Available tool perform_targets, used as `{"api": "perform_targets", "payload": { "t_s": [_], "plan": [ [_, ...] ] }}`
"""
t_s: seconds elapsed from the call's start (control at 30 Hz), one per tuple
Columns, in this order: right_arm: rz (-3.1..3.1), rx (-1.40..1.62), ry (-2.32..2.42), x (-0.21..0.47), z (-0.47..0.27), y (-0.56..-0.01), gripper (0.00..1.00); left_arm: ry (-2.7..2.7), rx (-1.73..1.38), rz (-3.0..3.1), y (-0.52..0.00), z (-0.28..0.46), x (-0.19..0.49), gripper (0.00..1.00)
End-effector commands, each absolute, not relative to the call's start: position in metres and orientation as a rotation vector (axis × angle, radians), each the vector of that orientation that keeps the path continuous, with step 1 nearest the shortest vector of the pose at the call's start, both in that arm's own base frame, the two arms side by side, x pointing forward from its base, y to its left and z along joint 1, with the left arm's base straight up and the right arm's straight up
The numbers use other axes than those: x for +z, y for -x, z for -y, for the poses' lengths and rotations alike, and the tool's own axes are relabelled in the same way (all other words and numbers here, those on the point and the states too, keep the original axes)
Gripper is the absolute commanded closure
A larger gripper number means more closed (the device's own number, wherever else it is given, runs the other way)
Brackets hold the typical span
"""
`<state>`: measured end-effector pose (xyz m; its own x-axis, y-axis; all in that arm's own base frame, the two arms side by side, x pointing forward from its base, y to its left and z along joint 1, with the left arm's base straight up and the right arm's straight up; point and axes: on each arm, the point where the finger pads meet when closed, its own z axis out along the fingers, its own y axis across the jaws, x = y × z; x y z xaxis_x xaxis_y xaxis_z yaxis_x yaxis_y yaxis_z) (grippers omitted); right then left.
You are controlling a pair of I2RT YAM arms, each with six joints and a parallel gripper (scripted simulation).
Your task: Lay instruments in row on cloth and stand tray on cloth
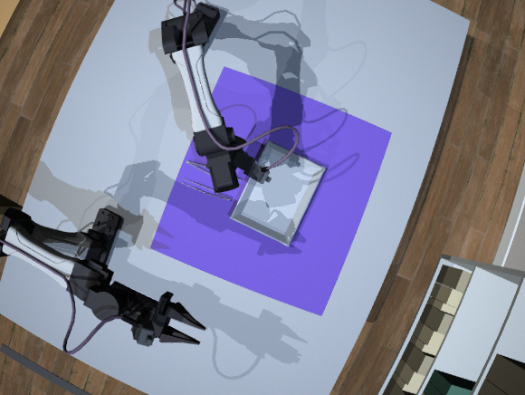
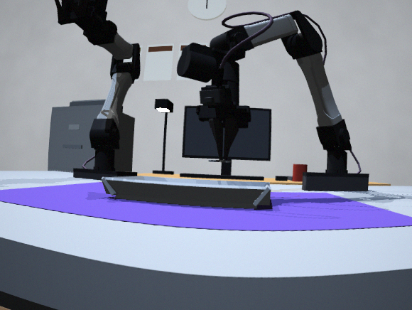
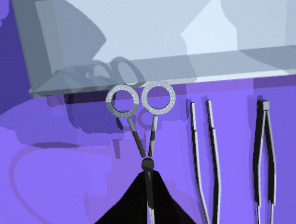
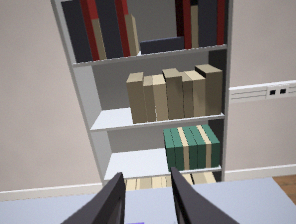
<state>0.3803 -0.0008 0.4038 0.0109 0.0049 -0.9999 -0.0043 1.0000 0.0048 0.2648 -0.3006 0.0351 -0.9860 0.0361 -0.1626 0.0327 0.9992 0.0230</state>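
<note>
My left gripper (image 2: 222, 158) (image 3: 149, 179) is shut on the scissors (image 2: 217, 161) (image 3: 147, 164), holding them above the cloth (image 1: 339, 204) (image 2: 302, 220) (image 3: 75, 195) beside the tray, rings towards it. The arm hides them in the top view. One tweezer-like instrument (image 1: 188, 162) (image 3: 216, 150) lies on the cloth with its open ends towards the tray. Another instrument (image 1: 230, 199) (image 3: 265, 105) lies beside it, joined end towards the tray, a gap between them. The tray (image 1: 259, 229) (image 2: 185, 193) (image 3: 225, 60) stands upright on the cloth, which looks flat. My right gripper (image 1: 202, 336) (image 4: 147, 177) is partly open and empty.
The right gripper hangs over the pale table (image 1: 158, 371) (image 2: 199, 256), off the cloth. The left forearm reaches over the instruments and tray edge. A bookshelf (image 4: 85, 100) stands beyond the table. A red mug (image 2: 300, 172) and a monitor (image 2: 256, 135) stand in the background.
</note>
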Motion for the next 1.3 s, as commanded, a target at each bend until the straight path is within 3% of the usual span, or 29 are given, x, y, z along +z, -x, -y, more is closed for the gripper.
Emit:
{"api": "perform_targets", "payload": {
  "t_s": [0.0,0.63,0.73,1.27],
  "plan": [
    [-1.473,0.024,0.004,0.426,-0.001,-0.377,0.67,0.022,-0.07,-2.888,-0.264,0.312,0.048,0.94],
    [-1.473,0.024,0.004,0.426,-0.001,-0.377,0.67,0.074,-0.05,-2.893,-0.214,0.296,0.011,0.94],
    [-1.473,0.024,0.004,0.426,-0.001,-0.377,0.67,0.03,0.066,-2.943,-0.208,0.284,-0.013,0.94],
    [-1.473,0.024,0.004,0.426,-0.001,-0.377,0.67,0.051,0.052,-2.955,-0.208,0.284,-0.026,0.94]
  ]
}}
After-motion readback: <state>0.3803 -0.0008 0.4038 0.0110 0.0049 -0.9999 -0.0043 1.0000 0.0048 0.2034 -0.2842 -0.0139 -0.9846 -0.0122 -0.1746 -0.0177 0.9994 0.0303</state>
